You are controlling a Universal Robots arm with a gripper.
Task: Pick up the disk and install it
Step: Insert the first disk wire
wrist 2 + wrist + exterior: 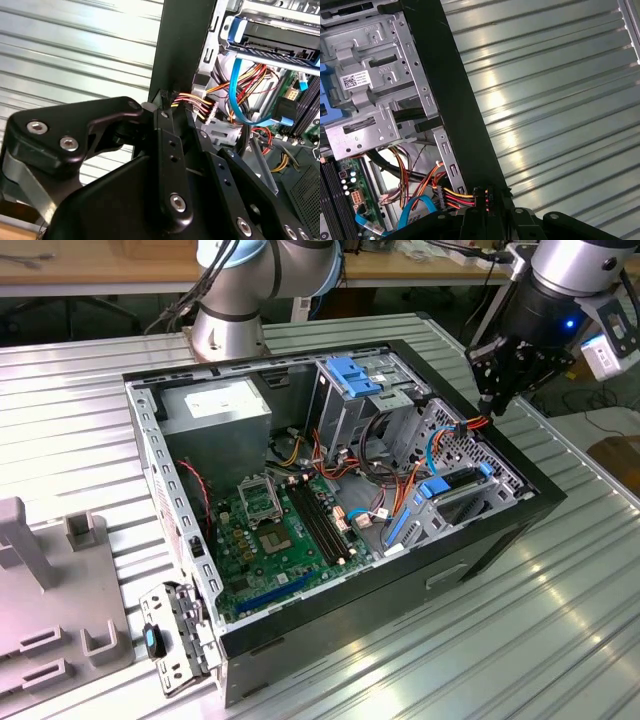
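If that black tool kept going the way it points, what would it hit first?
Most likely the bundle of coloured wires just inside the case's black wall; the tool sits right at them, though depth is unclear.

White rectangular paper sticker [354, 80] on grey perforated metal drive cage [375, 55], in first wrist view: square code pattern plus few lines of small black print, letters not legible. Large pale label [222, 397] on top of grey metal power supply box [215, 426], in exterior view: print too small for reading. Nothing else readable.
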